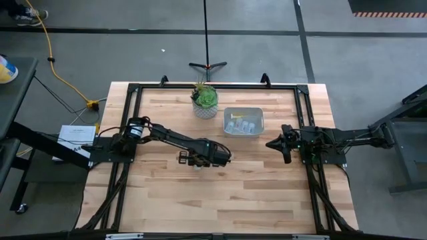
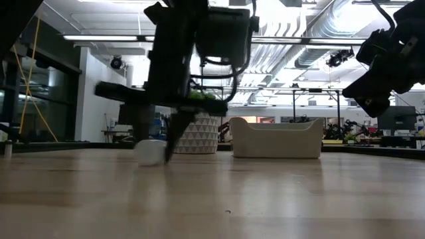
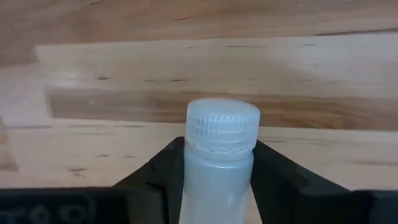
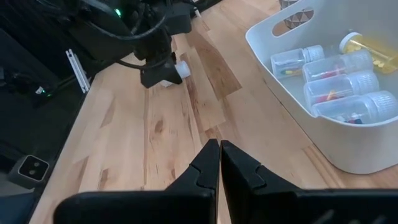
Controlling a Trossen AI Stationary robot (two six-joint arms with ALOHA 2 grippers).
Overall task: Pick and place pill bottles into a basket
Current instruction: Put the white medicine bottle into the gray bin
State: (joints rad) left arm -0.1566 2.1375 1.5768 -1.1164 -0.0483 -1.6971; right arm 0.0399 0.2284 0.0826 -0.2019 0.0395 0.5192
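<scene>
Left wrist view: left tool [image 3: 217, 186] clamps pill bottle [image 3: 221, 155] below cap; light, rigid, slick plastic. Right tool [image 4: 219, 163] closed, idle.

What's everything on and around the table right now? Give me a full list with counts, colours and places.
Pill bottle on table: one, whitish with ribbed pale cap, lying near the table's middle between the left gripper's fingers.
Pill bottles in basket: five visible, four clear-whitish, one yellowish, lying side by side.
Basket: one, grey-white, far side of the table, right of the plant.
Plant: one, green in a white patterned pot, far edge centre.
Table: one, light wood with black frame.
Stand: one, black, on the floor beyond the table.
Yellow cable: one, on the floor at left.
Left gripper: dark, closed on the table bottle.
Right gripper: dark, shut, hovering right of the basket.
</scene>
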